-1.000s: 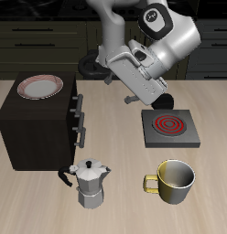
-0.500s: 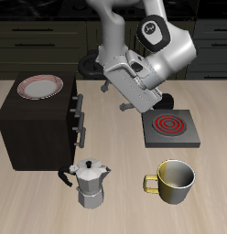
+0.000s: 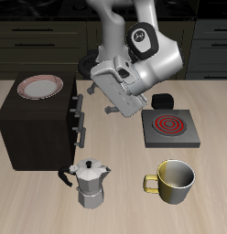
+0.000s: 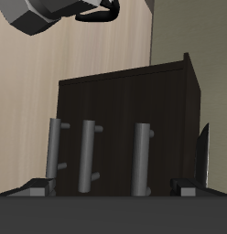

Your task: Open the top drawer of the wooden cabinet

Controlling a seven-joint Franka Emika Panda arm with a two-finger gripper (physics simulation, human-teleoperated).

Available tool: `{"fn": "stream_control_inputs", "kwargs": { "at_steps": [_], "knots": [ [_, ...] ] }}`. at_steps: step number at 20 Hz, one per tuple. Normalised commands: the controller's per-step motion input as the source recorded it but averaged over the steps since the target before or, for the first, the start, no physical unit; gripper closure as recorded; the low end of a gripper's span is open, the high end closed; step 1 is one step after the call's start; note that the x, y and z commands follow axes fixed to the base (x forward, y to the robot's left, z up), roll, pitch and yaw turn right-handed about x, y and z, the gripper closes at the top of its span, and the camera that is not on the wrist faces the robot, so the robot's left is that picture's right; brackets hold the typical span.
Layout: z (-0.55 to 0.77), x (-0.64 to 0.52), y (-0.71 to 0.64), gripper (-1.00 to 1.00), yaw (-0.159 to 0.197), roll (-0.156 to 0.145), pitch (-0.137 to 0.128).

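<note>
Swinging toward the wooden cabinet [image 3: 37,128] over the last second, the gripper [image 3: 85,94] now hangs just beside its front face, apart from it. Its jaws stand wide, holding nothing. The top drawer [image 4: 141,155] lies straight ahead of the fingers, shut, its bar handle [image 4: 142,157] upright in the wrist view beside two like handles. This suggests the approach is nearly done; closing on that handle likely comes next

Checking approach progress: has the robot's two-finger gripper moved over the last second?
Yes. The gripper has swung away from the square stove burner toward the dark wooden cabinet, nearing its handles.
</note>
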Motion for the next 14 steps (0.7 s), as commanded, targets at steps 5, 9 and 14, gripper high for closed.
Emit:
{"fn": "stream_control_inputs", "kwargs": {
  "at_steps": [5,9,14],
  "knots": [
    [-0.02,-0.03,-0.27,-1.00,-0.003,-0.048,0.006],
    [-0.03,0.01,-0.38,-1.00,-0.010,-0.060,0.011],
    [-0.13,-0.02,-0.23,-1.00,-0.007,-0.031,0.041]
  ]
}}
